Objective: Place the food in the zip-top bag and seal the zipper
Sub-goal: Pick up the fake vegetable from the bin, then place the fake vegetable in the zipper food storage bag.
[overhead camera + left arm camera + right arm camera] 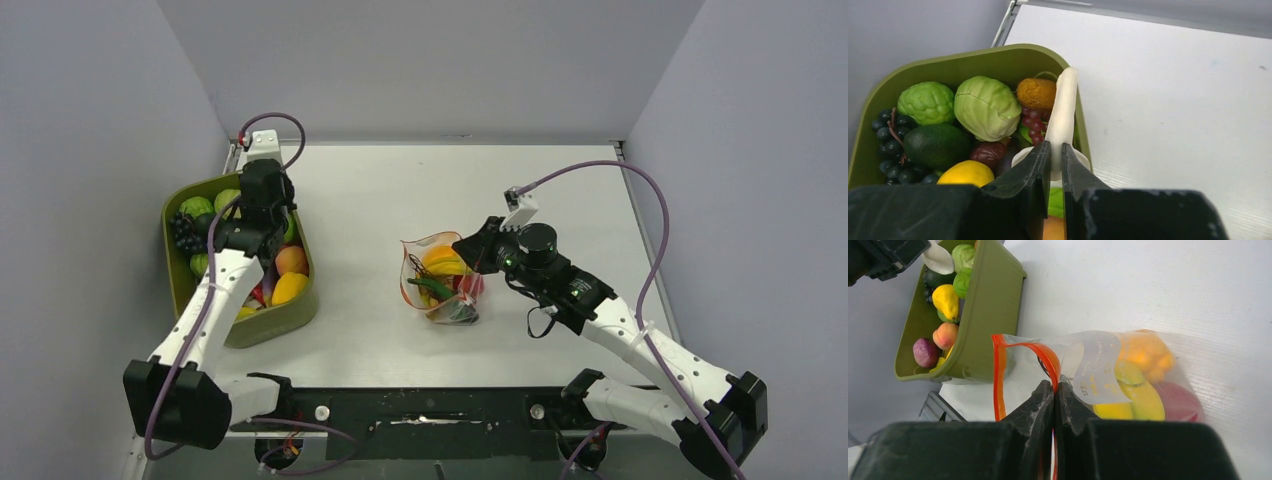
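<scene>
The clear zip-top bag (446, 288) lies mid-table with its mouth held open. It holds yellow bananas (1143, 401), an orange piece (1144, 352) and a red piece (1179, 401). My right gripper (1054, 385) is shut on the red zipper (1049, 359) at the bag's rim; it also shows in the top view (466, 247). My left gripper (1056, 146) is shut on a long white toy vegetable (1063, 107) over the olive-green tray (973, 54); it also shows in the top view (262, 208). More food lies in the tray: green cabbages (986, 107), dark grapes (889, 145), a lemon (966, 173).
The tray (178, 285) stands at the table's left side by the left wall. The bag's label (1096, 367) faces the right wrist camera. Grey walls close the table on three sides. A black rail (420, 408) runs along the near edge.
</scene>
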Robot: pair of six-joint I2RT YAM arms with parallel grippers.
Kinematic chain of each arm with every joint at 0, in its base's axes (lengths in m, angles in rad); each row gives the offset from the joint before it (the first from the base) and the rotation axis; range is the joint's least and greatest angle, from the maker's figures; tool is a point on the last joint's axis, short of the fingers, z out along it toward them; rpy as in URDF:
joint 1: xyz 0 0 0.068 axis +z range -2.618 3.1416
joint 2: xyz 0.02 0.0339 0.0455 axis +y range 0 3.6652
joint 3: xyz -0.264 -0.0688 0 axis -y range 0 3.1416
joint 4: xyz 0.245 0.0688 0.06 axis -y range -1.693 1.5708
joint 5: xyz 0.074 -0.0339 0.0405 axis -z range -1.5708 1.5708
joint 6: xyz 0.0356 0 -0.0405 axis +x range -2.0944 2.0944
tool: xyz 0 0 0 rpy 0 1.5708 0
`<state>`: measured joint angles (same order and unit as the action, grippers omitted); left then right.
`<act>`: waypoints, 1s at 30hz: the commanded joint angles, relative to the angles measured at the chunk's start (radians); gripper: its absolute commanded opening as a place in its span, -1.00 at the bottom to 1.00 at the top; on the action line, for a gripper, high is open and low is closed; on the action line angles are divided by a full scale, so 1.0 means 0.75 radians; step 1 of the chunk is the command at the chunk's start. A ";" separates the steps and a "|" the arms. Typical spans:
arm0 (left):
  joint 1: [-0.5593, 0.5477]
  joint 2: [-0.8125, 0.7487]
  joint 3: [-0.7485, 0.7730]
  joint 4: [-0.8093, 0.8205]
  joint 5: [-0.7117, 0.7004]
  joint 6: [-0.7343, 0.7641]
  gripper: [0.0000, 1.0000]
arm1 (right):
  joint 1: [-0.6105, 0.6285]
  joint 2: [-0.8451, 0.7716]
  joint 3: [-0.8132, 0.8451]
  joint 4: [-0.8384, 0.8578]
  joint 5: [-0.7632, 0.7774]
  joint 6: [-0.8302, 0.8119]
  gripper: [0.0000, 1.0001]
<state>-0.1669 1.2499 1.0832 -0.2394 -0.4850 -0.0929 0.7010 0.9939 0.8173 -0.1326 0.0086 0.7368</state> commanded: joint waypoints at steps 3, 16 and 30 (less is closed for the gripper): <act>-0.045 -0.227 0.026 -0.056 0.228 -0.116 -1.00 | -0.009 0.012 0.043 0.078 0.029 -0.011 -1.00; -0.051 -0.566 -0.227 0.141 1.060 -0.186 -1.00 | -0.018 0.072 0.109 0.021 0.079 -0.049 -1.00; -0.082 -0.661 -0.517 0.791 1.446 -0.745 -1.00 | -0.019 0.114 0.145 0.021 0.051 -0.035 -1.00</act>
<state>-0.2153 0.7589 0.7216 0.1101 0.5266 -0.5014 0.6933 1.0790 0.8700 -0.1593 0.0422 0.7116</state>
